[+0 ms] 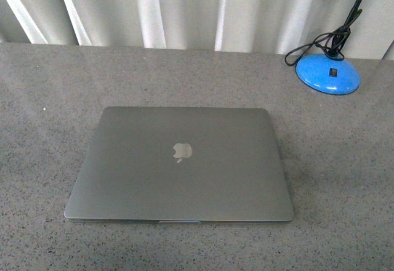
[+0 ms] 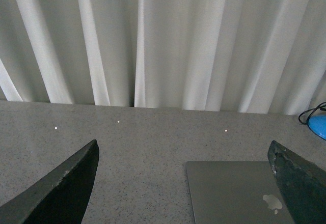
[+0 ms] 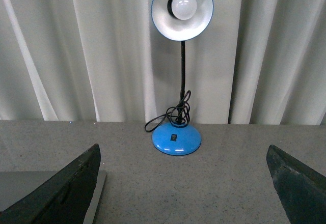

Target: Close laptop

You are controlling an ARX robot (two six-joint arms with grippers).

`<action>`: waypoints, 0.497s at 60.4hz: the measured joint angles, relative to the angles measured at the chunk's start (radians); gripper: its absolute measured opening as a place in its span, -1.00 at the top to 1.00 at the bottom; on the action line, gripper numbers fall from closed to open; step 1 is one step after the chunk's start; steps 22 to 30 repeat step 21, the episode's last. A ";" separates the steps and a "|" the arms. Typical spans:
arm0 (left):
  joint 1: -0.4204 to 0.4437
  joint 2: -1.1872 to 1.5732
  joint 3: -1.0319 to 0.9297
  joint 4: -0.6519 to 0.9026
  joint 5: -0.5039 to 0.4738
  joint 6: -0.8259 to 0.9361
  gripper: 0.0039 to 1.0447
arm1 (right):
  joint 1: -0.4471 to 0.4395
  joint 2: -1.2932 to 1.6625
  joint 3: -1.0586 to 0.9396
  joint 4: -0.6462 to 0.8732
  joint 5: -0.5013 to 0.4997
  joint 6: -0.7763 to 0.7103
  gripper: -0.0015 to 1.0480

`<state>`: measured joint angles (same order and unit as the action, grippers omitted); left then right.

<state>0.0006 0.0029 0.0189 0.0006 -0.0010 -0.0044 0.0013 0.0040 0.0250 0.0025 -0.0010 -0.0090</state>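
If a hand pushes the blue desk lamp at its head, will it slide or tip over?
Probably tip or bend before sliding. The lamp carries its shade high on a thin black neck above a small domed base. That neck looks flexible, so it may simply bend. The cable coiled at the base could also drag.

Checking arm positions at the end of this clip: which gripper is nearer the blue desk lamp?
Right. The right gripper faces the blue desk lamp directly; the left gripper faces the curtain, with the lamp off to its side.
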 joint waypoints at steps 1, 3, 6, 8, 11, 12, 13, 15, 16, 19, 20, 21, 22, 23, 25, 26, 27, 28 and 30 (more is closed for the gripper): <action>0.000 0.000 0.000 0.000 0.000 0.000 -0.87 | 0.000 0.000 0.000 0.000 0.000 0.000 -0.81; 0.000 0.000 0.000 0.000 0.000 0.000 -0.87 | 0.000 0.000 0.000 0.000 0.000 0.000 -0.81; 0.000 0.000 0.000 0.000 0.000 0.000 -0.87 | 0.000 0.000 0.000 0.000 0.000 0.000 -0.81; 0.000 0.000 0.000 0.000 0.000 0.000 -0.87 | 0.000 0.000 0.000 0.000 0.000 0.000 -0.81; 0.000 0.000 0.000 0.000 0.000 0.000 -0.87 | 0.000 0.000 0.000 0.000 0.000 0.000 -0.81; 0.000 0.000 0.000 0.000 0.000 0.000 -0.87 | 0.000 0.000 0.000 0.000 0.000 0.000 -0.81; 0.000 0.000 0.000 0.000 0.000 0.000 -0.87 | 0.000 0.000 0.000 0.000 0.000 0.000 -0.81; 0.000 0.000 0.000 0.000 0.000 0.000 -0.87 | 0.000 0.000 0.000 0.000 0.000 0.000 -0.81; 0.000 0.000 0.000 0.000 0.000 0.000 -0.87 | 0.000 0.000 0.000 0.000 0.000 0.000 -0.81; 0.000 0.000 0.000 0.000 0.000 0.000 -0.87 | 0.000 0.000 0.000 0.000 0.000 0.000 -0.81; 0.000 0.000 0.000 0.000 0.000 0.000 -0.87 | 0.000 0.000 0.000 0.000 0.000 0.000 -0.81; 0.000 0.000 0.000 0.000 0.000 0.000 -0.87 | 0.000 0.000 0.000 0.000 0.000 0.000 -0.81; 0.000 0.000 0.000 0.000 0.000 0.000 -0.87 | 0.000 0.000 0.000 0.000 0.000 0.000 -0.81; 0.000 0.000 0.000 0.000 0.000 0.000 -0.87 | 0.000 0.000 0.000 0.000 0.000 0.000 -0.81; 0.000 0.000 0.000 0.000 0.000 0.000 -0.87 | 0.000 0.000 0.000 0.000 0.000 0.000 -0.81; 0.000 0.000 0.000 0.000 0.000 0.000 -0.87 | 0.000 0.000 0.000 0.000 0.000 0.000 -0.81; 0.000 0.000 0.000 0.000 0.000 0.000 -0.87 | 0.000 0.000 0.000 0.000 0.000 0.000 -0.81; 0.000 0.000 0.000 0.000 0.000 0.000 -0.87 | 0.000 0.000 0.000 0.000 0.000 0.000 -0.81; 0.000 0.000 0.000 0.000 0.000 0.000 -0.87 | 0.000 0.000 0.000 0.000 0.000 0.000 -0.81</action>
